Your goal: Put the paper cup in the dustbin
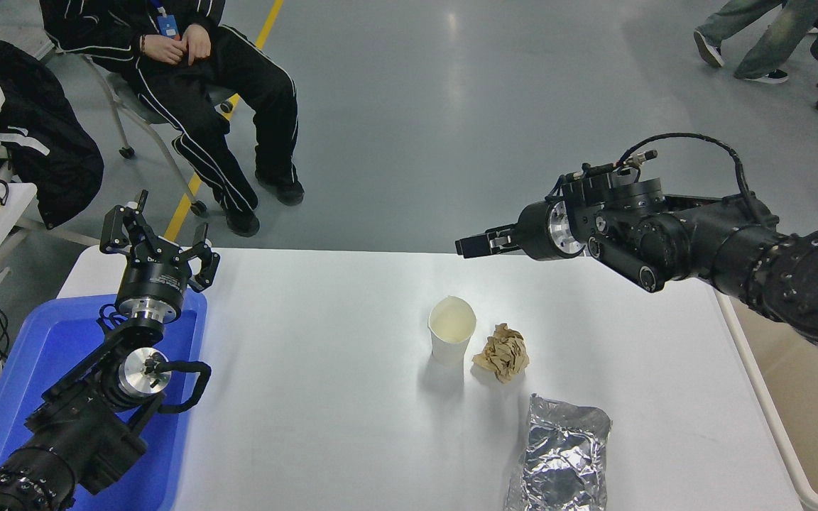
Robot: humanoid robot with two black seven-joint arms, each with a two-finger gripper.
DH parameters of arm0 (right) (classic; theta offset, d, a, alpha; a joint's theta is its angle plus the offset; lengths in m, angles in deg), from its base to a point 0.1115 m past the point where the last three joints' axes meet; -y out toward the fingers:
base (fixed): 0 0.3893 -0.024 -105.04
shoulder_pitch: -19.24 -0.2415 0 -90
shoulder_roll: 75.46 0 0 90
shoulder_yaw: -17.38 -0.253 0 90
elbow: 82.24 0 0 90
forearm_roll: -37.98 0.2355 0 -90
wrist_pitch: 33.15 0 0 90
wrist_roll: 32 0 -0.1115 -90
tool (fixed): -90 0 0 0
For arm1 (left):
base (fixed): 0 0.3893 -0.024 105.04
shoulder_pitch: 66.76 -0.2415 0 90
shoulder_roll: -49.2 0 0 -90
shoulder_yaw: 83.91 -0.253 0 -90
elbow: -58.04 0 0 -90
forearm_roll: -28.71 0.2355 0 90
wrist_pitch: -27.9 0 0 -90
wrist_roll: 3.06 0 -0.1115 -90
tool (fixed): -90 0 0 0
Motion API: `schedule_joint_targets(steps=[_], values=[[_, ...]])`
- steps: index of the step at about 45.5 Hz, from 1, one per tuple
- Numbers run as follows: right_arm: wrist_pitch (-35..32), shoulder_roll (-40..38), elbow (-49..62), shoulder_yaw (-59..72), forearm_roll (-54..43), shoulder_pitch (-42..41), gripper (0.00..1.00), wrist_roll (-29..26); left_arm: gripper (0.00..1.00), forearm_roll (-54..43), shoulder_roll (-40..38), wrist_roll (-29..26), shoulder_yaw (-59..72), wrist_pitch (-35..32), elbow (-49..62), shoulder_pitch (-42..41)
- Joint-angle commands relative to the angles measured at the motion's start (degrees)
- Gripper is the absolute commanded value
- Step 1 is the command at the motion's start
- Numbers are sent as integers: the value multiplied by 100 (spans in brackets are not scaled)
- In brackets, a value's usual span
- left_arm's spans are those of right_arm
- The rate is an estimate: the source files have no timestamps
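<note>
With the paper cup [451, 328] stood upright at frame centre on the desk [324, 397], close beside a crumpled paper ball [502, 352], it could be toppled if clipped by the right gripper [467, 245], whose fingers are seen together.

You see a white paper cup [451, 330] with a pale cream inside, on a white table [324, 397]. Next to it sits a brown crumpled paper ball [502, 352] and a shiny silver foil bag [559, 461] — all wrinkly. The tray [40, 348] is bright blue. The dustbin [799, 397] is beige. Both robot arms are black with silver rings — the left gripper [157, 245] and the right gripper [471, 245] too.
</note>
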Motion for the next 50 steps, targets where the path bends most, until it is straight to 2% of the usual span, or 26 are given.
schedule_joint_targets(steps=[1,22,42,50], values=[[18,228,226,252,-187,448,86,1,100,1,0,0,0,0,0,2],[62,228,103,313,-187,835,86,1,100,1,0,0,0,0,0,2],[185,228,-390,234,-187,492,86,-17,100,1,0,0,0,0,0,2],[326,228,-416,234,-265,606,79,-17,100,1,0,0,0,0,0,-7]])
